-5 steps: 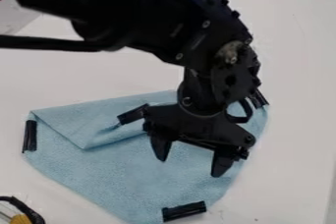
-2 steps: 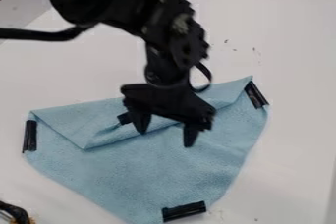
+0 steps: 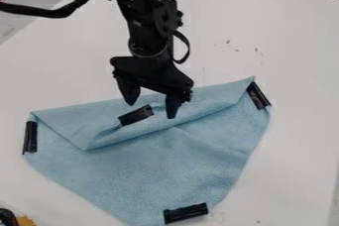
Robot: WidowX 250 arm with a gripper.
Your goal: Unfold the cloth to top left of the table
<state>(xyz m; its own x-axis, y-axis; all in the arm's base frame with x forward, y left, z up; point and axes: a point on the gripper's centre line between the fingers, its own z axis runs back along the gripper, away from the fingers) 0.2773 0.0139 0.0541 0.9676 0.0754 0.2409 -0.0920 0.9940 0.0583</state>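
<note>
1. We see the black claw (image 3: 151, 109) open wide above the far part of the blue cloth (image 3: 159, 175), its tips well apart and nothing in its hold. Whether either tip touches the fabric, we cannot tell.
2. The cloth lies partly folded on the white table (image 3: 285, 46), spread from left to right across the near half of the scene. Its far side doubles over toward the near side, and a black strip (image 3: 136, 115) sits on that flap, beside the claw. Other strips mark the left end (image 3: 29, 137), the far right corner (image 3: 258, 95) and the near edge (image 3: 186, 212).
3. We judge the step in hand to be taking up the flap and opening it toward the far left; the unfolding has yet to be done.
4. Our chief worry is the grip: closing too high would pinch air, while closing too deep could catch both layers and drag the whole cloth instead of opening it.
5. A bite beside the strip, rather than on it, may gather only a wrinkle, which could slip free midway.
6. Soft fabric could also bunch or fall back on itself if we release it short of the far left.
</note>
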